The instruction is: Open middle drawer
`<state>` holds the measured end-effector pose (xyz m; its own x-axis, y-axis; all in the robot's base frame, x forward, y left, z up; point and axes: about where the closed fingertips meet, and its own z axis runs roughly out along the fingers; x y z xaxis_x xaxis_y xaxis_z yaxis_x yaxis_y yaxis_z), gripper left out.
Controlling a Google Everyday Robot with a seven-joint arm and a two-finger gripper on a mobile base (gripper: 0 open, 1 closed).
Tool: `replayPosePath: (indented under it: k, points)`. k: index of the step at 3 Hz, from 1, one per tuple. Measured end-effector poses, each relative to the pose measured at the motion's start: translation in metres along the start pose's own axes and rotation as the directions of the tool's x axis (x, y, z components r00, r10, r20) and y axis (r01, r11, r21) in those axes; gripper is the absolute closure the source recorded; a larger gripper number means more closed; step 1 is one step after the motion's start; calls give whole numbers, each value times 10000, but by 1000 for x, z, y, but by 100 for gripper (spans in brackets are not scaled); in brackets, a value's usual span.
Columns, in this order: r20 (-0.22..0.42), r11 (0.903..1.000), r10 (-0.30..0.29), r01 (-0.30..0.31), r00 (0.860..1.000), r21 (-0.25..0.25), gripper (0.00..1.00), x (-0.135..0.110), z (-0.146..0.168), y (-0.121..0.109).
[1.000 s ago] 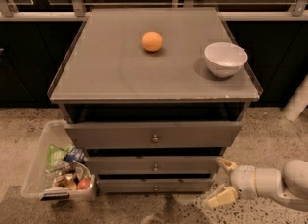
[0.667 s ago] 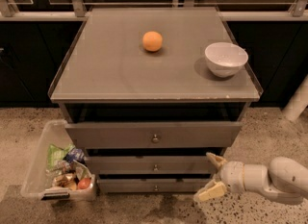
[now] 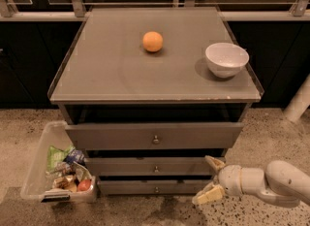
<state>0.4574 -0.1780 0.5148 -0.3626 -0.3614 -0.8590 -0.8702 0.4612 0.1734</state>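
Observation:
The middle drawer (image 3: pixel 145 166) is the grey flat front second from the top, with a small round metal knob (image 3: pixel 156 169); it looks shut, flush under the taller top drawer (image 3: pixel 154 136). The lowest, smallest drawer front (image 3: pixel 145 187) sits below it. My gripper (image 3: pixel 209 179) reaches in from the lower right on a white arm. Its two cream fingers are spread open, one fingertip (image 3: pixel 211 161) at the middle drawer's right end, the other (image 3: pixel 204 198) near the floor. It holds nothing and is well right of the knob.
On the cabinet top (image 3: pixel 111 74) lie an orange (image 3: pixel 152 41) and a white bowl (image 3: pixel 226 59). A clear plastic bin (image 3: pixel 34 171) of snack packets stands on the speckled floor left of the drawers. A white post (image 3: pixel 300 99) stands at the right.
My gripper has moved left along the drawer fronts, from beyond the cabinet's right edge to the right end of the middle drawer. The drawers have not moved.

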Motion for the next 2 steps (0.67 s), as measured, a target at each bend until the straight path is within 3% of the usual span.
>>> replayPosePath:
  k: [2]
  points:
    - [321,9990,-444,444,9985,23,0,12,36,-31]
